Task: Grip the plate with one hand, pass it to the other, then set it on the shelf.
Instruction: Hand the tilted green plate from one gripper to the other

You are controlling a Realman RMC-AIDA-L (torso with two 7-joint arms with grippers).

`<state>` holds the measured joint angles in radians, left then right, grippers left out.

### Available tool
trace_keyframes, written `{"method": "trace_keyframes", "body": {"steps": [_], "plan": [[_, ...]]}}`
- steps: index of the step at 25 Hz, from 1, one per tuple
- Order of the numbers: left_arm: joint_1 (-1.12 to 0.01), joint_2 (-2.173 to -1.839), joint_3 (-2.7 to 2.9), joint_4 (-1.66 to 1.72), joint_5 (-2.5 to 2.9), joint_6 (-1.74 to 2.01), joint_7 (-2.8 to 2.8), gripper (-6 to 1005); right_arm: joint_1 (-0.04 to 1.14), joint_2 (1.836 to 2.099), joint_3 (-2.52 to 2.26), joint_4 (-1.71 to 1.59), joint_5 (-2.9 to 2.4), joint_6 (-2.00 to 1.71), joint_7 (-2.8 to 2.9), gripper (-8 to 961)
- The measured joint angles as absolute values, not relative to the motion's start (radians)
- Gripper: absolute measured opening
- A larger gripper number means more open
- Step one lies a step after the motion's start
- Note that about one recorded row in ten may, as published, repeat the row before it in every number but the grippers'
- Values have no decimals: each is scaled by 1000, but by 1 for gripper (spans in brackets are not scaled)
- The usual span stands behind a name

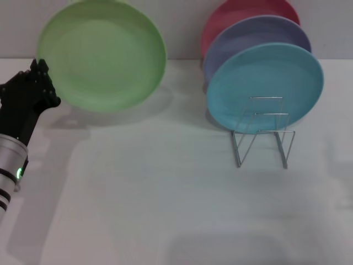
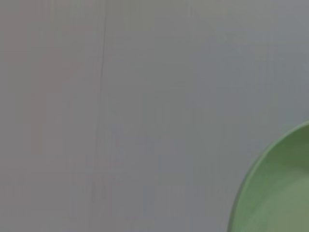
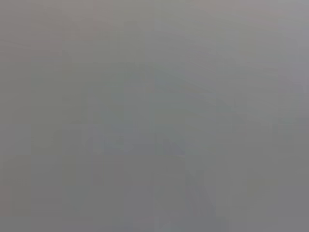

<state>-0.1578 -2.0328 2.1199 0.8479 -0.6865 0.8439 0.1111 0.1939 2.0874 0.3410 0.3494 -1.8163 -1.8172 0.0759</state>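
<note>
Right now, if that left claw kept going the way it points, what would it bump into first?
The left claw already grips the green plate; beyond it, probably the back wall, though depth is unclear.

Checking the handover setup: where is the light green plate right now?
In the head view the light green plate is raised at the far left, gripped at its left edge by the left gripper, well left of the wire rack.

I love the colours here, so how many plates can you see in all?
4. The light green plate is held up at the left by the left gripper. The turquoise plate, lavender plate and red plate stand stacked in the rack. More could hide behind.
</note>
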Motion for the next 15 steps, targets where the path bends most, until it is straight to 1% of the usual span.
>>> {"method": "trace_keyframes", "body": {"steps": [3,5,6,7,10,11,15], "plan": [[-142,-2044,2119,838,-683,870,110,27,245,2088,240,384,-1816,-1805,64,631],[-133,-2054,2120,818,-683,910,108,27,257,2088,224,393,-1816,-1799,62,631],[-130,-2062,2122,793,-686,945,98,27,286,2088,193,415,-1816,-1777,62,631],[-130,-2062,2122,793,-686,945,98,27,286,2088,193,415,-1816,-1777,62,631],[-135,-2067,2125,753,-692,966,41,27,333,2085,147,436,-1816,-1716,64,631],[-137,-2067,2125,743,-693,969,17,27,369,2084,108,439,-1816,-1666,69,631],[-139,-2074,2128,701,-694,1001,-20,27,416,2084,51,435,-1816,-1598,85,631]]}}
